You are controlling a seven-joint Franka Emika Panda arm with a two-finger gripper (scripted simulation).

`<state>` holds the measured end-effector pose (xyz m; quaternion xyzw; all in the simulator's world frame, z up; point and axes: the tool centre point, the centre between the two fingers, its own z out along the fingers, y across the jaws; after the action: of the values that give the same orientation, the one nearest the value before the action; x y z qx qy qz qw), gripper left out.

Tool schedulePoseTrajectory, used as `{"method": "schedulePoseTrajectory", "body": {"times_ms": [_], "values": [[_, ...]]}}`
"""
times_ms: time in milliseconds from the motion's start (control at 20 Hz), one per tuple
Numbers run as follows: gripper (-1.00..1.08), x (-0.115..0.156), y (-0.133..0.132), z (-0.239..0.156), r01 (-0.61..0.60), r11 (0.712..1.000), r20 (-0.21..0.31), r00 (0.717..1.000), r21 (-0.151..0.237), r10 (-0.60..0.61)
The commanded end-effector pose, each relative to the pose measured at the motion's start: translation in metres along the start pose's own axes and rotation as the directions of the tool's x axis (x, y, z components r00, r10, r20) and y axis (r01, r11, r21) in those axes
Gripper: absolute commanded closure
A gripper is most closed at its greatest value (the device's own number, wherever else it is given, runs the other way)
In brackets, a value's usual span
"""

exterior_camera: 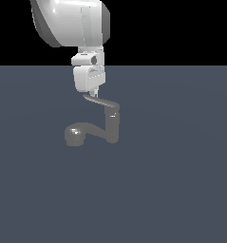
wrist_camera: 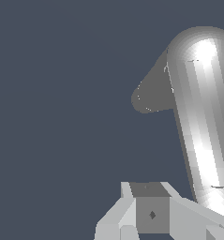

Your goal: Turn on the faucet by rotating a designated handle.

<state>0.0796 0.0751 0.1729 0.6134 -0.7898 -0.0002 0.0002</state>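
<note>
Your faucet (exterior_camera: 110,124) stands on the dark grey floor (exterior_camera: 181,190), and I place everything else against its upright body. The spout (exterior_camera: 89,129) curves off from the body toward the exterior view's left and ends in a rounded head (exterior_camera: 73,135) low beside it. The handle (exterior_camera: 99,101) tops the body and reaches up and toward the exterior view's left.

Your gripper (exterior_camera: 93,93) hangs directly above the handle's free end, its tips at or just touching the blade; contact cannot be confirmed. From the wrist view, a bright rounded bar (wrist_camera: 202,117) runs close past the gripper, but only one finger (wrist_camera: 151,211) shows plainly, so you cannot tell whether the jaws are apart or together.

Judgement: you are at the engage step, with rotation not yet evident. The next move calls for firm contact on the blade's free end, then a sideways sweep around the body's axis.
</note>
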Motion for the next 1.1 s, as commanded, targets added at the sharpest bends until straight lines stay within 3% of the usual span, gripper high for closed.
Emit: {"method": "schedulePoseTrajectory", "body": {"times_ms": [0, 850, 1050], "values": [[1.08, -0.002, 0.007, 0.0, 0.0, 1.0, 0.0, 1.0, 0.0, 0.0], [1.08, -0.011, 0.062, 0.0, 0.0, 1.0, 0.0, 1.0, 0.0, 0.0], [1.08, -0.004, 0.061, 0.0, -0.007, 1.0, -0.001, 1.0, 0.004, 0.007]]}}
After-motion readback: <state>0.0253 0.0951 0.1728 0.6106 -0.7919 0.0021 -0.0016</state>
